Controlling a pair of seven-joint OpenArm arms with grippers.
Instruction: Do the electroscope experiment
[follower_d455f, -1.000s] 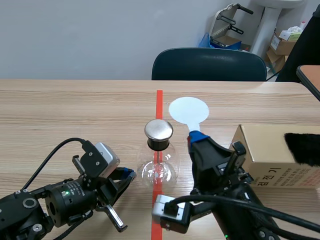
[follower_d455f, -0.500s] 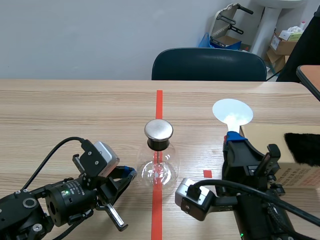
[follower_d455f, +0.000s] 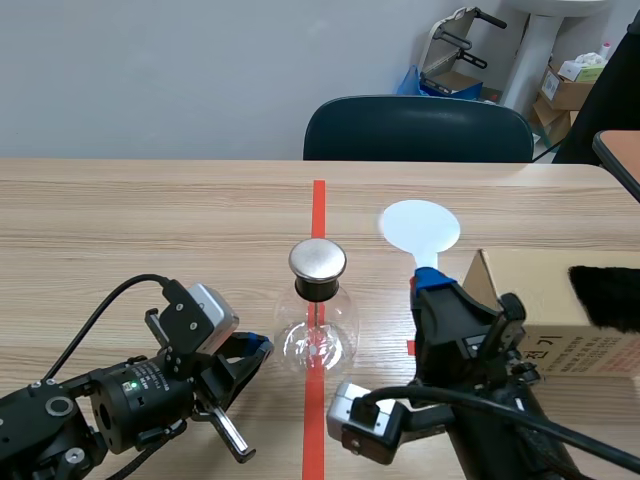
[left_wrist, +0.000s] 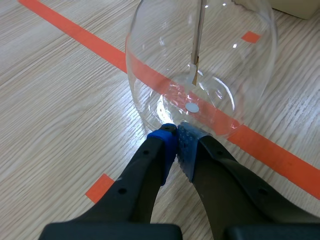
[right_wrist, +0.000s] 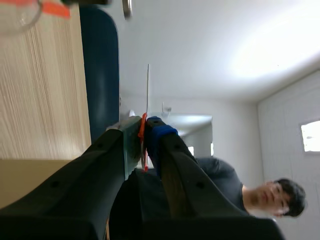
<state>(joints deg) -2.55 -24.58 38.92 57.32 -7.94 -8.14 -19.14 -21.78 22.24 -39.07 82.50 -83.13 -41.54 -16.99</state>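
Light wood-grain table with an orange-red tape line running near to far down the middle. There's a dark teal chair tucked in at the far edge, a plain pale wall behind it, and some boxes and a cart piled in the far right corner.

The electroscope sits right on the tape line, roughly mid-table. It's a round clear glass flask with a black collar and a shiny metal cap on top. Through the glass you can see a thin rod hanging down with a little strip at its end, plus a small white dot at the bottom.

The left gripper lies low at the near left. Its blue pads are pressed together with nothing between them, and the tips are right up against the base of the flask.

The right gripper stands raised just right of the flask, clamped on the handle of a white paddle. The paddle's round disc is held flat, off to the right of the metal cap and a bit higher.

A cardboard box sits at the right edge with something black and furry on it.
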